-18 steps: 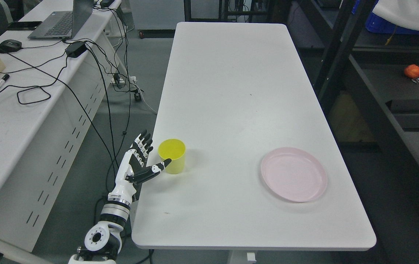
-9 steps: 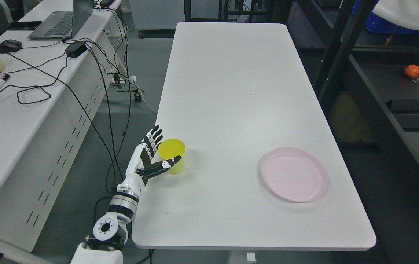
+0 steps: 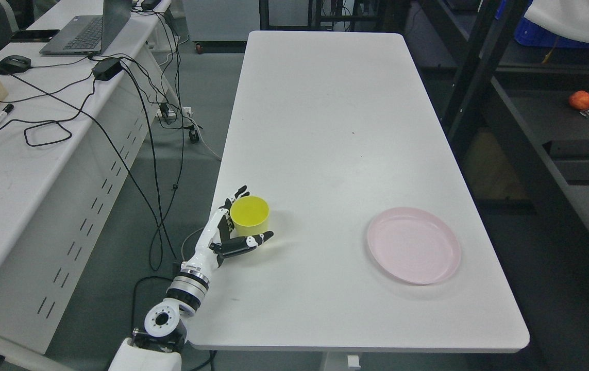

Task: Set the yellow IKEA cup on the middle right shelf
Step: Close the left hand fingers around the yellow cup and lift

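The yellow cup [image 3: 249, 212] stands upright on the white table [image 3: 325, 118] near its front left edge. My left hand [image 3: 256, 214] comes in from the lower left and sits around the cup. Its fingers [image 3: 236, 196] stretch along the cup's left and far side, and the thumb [image 3: 253, 241] lies in front of it. The hand is open and touching or nearly touching the cup. The dark shelf unit [image 3: 531, 154] stands to the right of the table. My right arm is out of view.
A pink plate [image 3: 414, 245] lies on the table's front right. An orange object [image 3: 585, 99] lies on a shelf board at the right. A desk [image 3: 11, 170] with a laptop [image 3: 88, 31], a mouse and hanging cables [image 3: 145, 154] stands at the left.
My left hand has moved right and forward from beside the table edge to wrap around the cup. The cup has shifted slightly to the right.
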You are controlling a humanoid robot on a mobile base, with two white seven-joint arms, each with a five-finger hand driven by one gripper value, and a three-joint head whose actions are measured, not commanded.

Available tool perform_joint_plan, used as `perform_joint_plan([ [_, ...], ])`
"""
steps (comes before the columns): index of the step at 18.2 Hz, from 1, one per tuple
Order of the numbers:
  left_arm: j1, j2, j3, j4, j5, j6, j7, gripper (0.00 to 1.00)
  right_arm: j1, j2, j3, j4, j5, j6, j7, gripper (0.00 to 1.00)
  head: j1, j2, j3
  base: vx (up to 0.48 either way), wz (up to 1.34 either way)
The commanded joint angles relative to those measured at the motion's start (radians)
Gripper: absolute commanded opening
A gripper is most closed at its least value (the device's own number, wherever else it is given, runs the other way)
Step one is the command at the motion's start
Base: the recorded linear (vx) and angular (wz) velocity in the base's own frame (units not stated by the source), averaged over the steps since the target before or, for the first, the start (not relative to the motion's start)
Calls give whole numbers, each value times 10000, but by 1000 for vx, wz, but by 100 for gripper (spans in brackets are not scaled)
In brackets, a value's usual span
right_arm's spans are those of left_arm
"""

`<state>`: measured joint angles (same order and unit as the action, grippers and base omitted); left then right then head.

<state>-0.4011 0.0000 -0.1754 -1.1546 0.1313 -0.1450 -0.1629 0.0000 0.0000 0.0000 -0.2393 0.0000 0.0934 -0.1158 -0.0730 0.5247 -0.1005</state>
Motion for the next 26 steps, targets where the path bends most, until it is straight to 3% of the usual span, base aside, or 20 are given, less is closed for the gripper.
perform_joint_plan([
  [1, -115, 174, -211, 1038, -40, 8, -12, 80, 138, -175, 169, 0, -245, 1, -8, 99, 0, 0, 0, 0, 0],
  [4, -115, 174, 188, 1038, 22, -68, -12, 57, 138, -175, 169, 0, -245, 1, -8, 99, 0, 0, 0, 0, 0],
  [7, -100, 174, 525, 1038, 175, -129, -12, 40, 138, -175, 169, 0, -245, 1, -8, 99, 0, 0, 0, 0, 0],
  [11, -84, 174, 970, 1038, 879, -496, 64, 5, 138, -175, 169, 0, -245, 1, -8, 99, 0, 0, 0, 0, 0],
  [13, -84, 174, 1078, 1023, 927, -574, 95, 3, 138, -175, 169, 0, -245, 1, -8, 99, 0, 0, 0, 0, 0],
  [14, -84, 174, 1094, 1023, 927, -575, 110, 9, 138, -175, 169, 0, -245, 1, -8, 99, 0, 0, 0, 0, 0],
  [17, -252, 174, 941, 1023, 546, -193, 95, 72, 138, -175, 169, 0, -245, 1, -8, 99, 0, 0, 0, 0, 0],
  [19, -391, 174, 925, 1023, 192, 99, 95, 88, 138, -175, 169, 0, -245, 1, -8, 99, 0, 0, 0, 0, 0],
  [26, -1079, 174, 450, 1404, 99, 545, 95, 97, 138, -175, 169, 0, -245, 1, -8, 99, 0, 0, 0, 0, 0],
])
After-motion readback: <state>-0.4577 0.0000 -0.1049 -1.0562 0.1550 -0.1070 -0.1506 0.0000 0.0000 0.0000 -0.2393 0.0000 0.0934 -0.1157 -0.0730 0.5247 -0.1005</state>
